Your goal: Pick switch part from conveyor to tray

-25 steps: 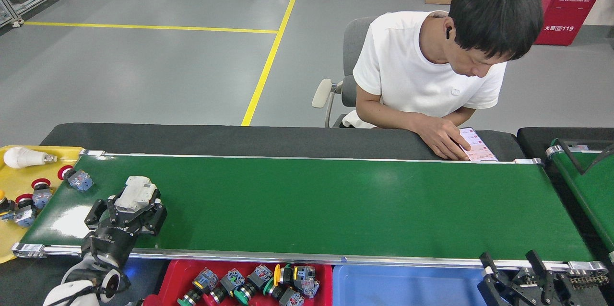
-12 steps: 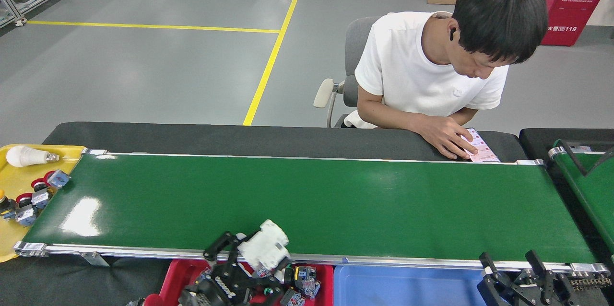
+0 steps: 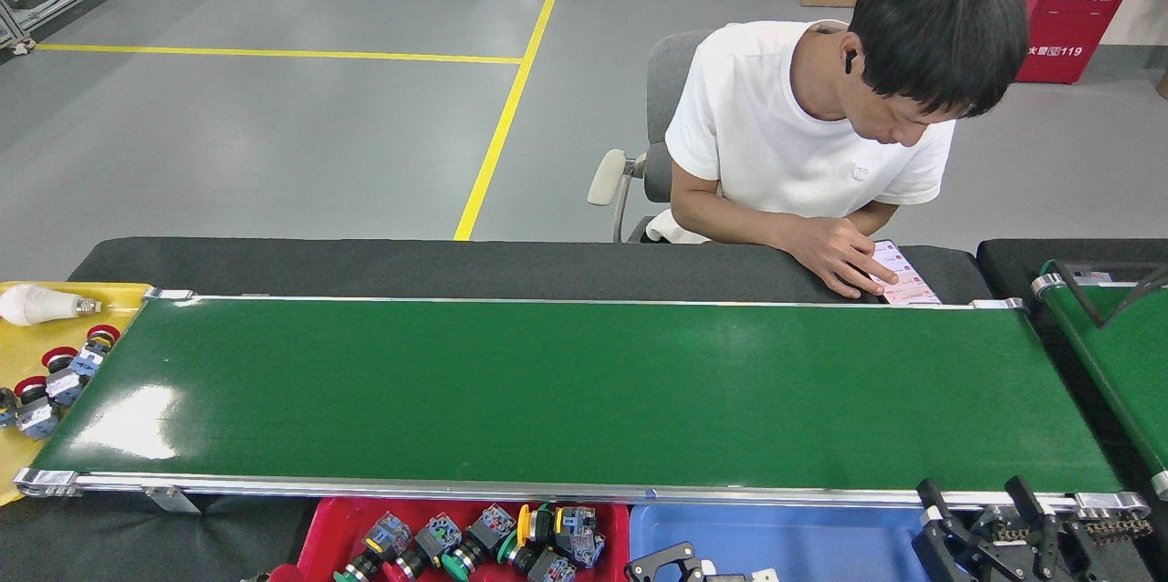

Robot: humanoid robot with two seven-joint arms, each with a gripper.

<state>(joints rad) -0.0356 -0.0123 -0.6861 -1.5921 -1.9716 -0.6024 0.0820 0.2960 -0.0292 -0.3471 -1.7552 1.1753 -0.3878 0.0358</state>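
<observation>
left gripper (image 3: 680, 564) seen at bottom center over blue tray (image 3: 821, 536), grip state cannot be told. conveyor (image 3: 566, 390) bare. switch parts (image 3: 493, 541) lie in red tray (image 3: 328, 532). risk: white piece (image 3: 765, 575) misdropped in wrong bin. right gripper (image 3: 995, 532) looks spread, empty.

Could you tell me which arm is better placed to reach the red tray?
Probably left: the left gripper is over the blue tray, beside the red tray; the right gripper sits farther right.
</observation>
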